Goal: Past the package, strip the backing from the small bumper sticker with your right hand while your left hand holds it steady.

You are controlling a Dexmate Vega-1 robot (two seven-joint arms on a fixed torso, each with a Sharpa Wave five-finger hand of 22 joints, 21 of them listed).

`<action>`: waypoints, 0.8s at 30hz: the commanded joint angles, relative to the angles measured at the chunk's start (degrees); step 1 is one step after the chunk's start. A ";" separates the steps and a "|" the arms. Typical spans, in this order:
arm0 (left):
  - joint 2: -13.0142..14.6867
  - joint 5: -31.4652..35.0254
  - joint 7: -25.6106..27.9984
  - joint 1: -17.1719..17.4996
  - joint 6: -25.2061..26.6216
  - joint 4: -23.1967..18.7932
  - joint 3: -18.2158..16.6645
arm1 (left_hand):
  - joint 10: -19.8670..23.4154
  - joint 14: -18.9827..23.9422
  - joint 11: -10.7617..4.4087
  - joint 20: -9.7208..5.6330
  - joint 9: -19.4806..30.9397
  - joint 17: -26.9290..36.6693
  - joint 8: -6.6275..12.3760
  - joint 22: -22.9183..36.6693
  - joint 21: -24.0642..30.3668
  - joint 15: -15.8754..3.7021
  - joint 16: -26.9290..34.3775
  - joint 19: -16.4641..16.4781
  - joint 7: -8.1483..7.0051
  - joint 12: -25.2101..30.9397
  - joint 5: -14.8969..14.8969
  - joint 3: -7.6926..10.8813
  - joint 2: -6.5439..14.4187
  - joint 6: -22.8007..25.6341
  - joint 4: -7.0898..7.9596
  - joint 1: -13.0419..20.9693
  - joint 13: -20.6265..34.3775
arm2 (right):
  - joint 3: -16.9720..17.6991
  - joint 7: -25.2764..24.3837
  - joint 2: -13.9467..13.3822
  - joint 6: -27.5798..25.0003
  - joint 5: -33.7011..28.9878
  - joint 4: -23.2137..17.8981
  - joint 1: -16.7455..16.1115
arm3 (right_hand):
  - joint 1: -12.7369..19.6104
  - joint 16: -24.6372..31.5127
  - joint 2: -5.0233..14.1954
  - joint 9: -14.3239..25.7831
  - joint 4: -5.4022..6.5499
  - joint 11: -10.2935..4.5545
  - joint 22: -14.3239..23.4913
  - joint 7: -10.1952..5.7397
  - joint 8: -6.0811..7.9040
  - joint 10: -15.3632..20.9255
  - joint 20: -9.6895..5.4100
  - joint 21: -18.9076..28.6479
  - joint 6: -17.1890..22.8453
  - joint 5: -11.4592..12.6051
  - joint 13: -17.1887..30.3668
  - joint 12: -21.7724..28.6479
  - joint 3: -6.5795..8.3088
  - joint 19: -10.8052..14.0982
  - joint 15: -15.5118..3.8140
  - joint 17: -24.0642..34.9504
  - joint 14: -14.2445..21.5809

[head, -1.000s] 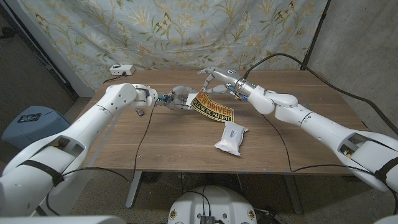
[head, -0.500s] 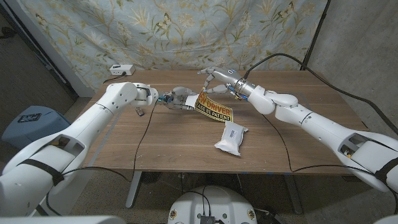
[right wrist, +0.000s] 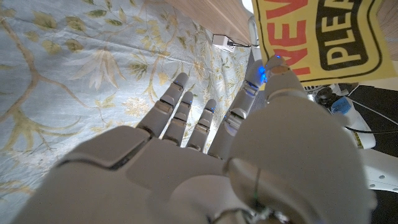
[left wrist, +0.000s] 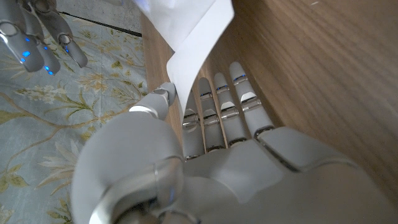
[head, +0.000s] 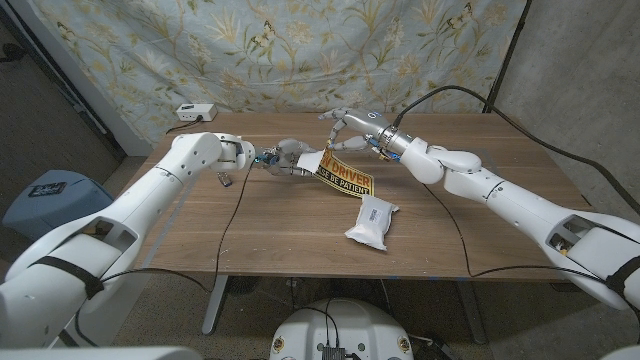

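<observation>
Yellow-and-black bumper sticker [head: 340, 174] hangs tilted above the wooden tabletop [head: 300, 225], beyond the white plastic package [head: 370, 221]. Left robot hand [head: 288, 158] pinches its white backing sheet [left wrist: 189, 34] between thumb and fingers, the contact half hidden. Right robot hand [head: 347, 128] pinches the sticker's upper edge, other fingers spread; lettering cut off in wrist view.

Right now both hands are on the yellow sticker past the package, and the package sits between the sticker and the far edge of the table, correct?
Not quite. In the head view the package lies nearer the robot than the sticker, toward the near edge. The left hand and right hand do hold the sticker.
</observation>
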 commanded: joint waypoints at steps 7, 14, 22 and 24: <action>0.63 0.21 -1.45 0.26 -0.34 0.05 -0.28 | -0.32 -0.56 0.17 0.05 1.00 0.23 0.75 0.11 0.43 0.20 -0.27 -0.51 0.43 -0.35 -0.32 -0.09 0.07 -0.54 0.40 1.06 0.56 | 1.40 0.12 -1.81 -0.98 -0.33 -2.35 -1.40 | 0.62 -0.19 0.45 0.14 0.01 0.23 0.31 -0.23 0.22 0.56 -1.24 -0.22 0.26 0.29 0.10 -0.05 -0.14 0.70 -5.98 0.16 0.57; 0.86 0.10 -1.55 0.69 -0.51 -0.08 -0.48 | -0.74 -0.88 0.17 0.17 1.54 0.17 1.09 0.14 0.47 0.43 -0.48 -0.75 0.51 -0.59 -0.51 -0.10 0.01 -0.82 0.59 1.04 0.76 | 1.96 0.39 -2.59 -1.42 -0.54 -3.28 -1.90 | 0.60 -0.24 0.47 0.15 0.04 0.20 0.31 -0.23 0.18 0.60 -1.21 -0.22 0.26 0.33 0.11 -0.05 -0.17 0.72 -6.03 0.18 0.58; 1.38 0.16 -1.30 0.95 -0.41 -0.70 -0.64 | -0.98 -1.13 0.24 0.24 2.17 0.17 1.53 0.17 0.52 0.46 -0.61 -1.05 0.51 -0.77 -0.72 -0.07 0.03 -1.10 0.72 1.14 1.02 | 2.73 0.23 -3.57 -1.66 -1.00 -4.45 -2.38 | 0.61 -0.29 0.46 0.15 0.04 0.24 0.31 -0.12 0.15 0.58 -1.16 -0.23 0.29 0.38 0.11 -0.08 -0.20 0.74 -5.99 0.19 0.65; 1.43 0.14 -1.56 0.97 -0.53 -0.65 -0.65 | -1.00 -1.21 0.21 0.24 2.25 0.16 1.59 0.17 0.54 0.48 -0.66 -1.07 0.46 -0.79 -0.74 -0.06 0.02 -1.11 0.73 1.14 1.05 | 2.89 0.20 -3.78 -1.87 -1.24 -4.89 -2.59 | 0.69 -0.32 0.45 0.15 0.00 0.21 0.31 -0.20 0.12 0.61 -1.14 -0.23 0.25 0.41 0.11 -0.08 -0.17 0.74 -5.99 0.18 0.66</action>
